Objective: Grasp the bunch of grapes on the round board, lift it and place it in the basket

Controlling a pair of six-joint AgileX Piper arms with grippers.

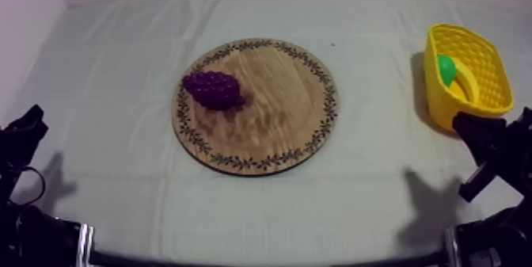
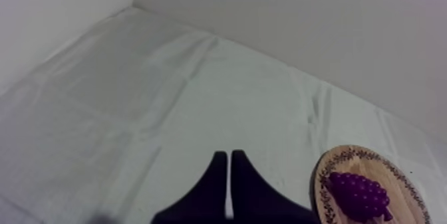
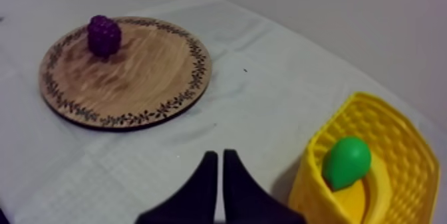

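A purple bunch of grapes (image 1: pixel 213 89) lies on the left part of the round wooden board (image 1: pixel 277 127) in the middle of the table. The yellow basket (image 1: pixel 480 88) stands at the far right and holds a green pear (image 1: pixel 447 70) and a banana (image 1: pixel 465 78). My left gripper (image 1: pixel 28 123) rests low at the left edge, well away from the board; its fingers (image 2: pixel 229 167) lie together as a narrow wedge. My right gripper (image 1: pixel 467 127) sits just in front of the basket, fingers (image 3: pixel 219 167) together, with the basket (image 3: pixel 392 140) beside them and the grapes (image 3: pixel 104 35) far off on the board (image 3: pixel 146 74).
Grey-white cloth covers the table, with open cloth all round the board. A pale wall rises behind the table. In the left wrist view the board (image 2: pixel 399 173) with the grapes (image 2: pixel 359 193) lies off to one side of the fingers.
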